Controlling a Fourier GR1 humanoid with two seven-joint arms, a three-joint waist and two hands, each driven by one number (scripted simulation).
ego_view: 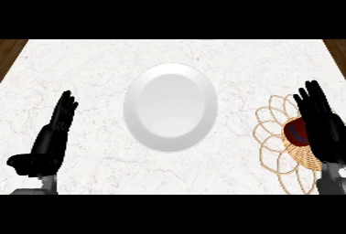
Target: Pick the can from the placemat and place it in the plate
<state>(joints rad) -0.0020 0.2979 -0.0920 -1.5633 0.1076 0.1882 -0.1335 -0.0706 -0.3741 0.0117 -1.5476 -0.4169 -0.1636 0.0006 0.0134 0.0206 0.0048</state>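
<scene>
Near the counter's (88, 59) right edge, on the woven placemat (273, 137): the dark red can (295, 131), half hidden behind the right hand (319, 123), fingers straight and spread beside it, nothing gripped yet, likely lined up for a side grasp. At the counter's middle, well apart from the can: the white plate (170, 107), bare to receive it. Near the left edge: the left hand (51, 137), open, fingers up, resting out of the way.

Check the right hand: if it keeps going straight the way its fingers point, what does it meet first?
Nothing, as far as the view shows. The right hand points up the view, over the placemat's far edge, then bare counter. The can sits beside its palm, not ahead. Height is unclear.
</scene>
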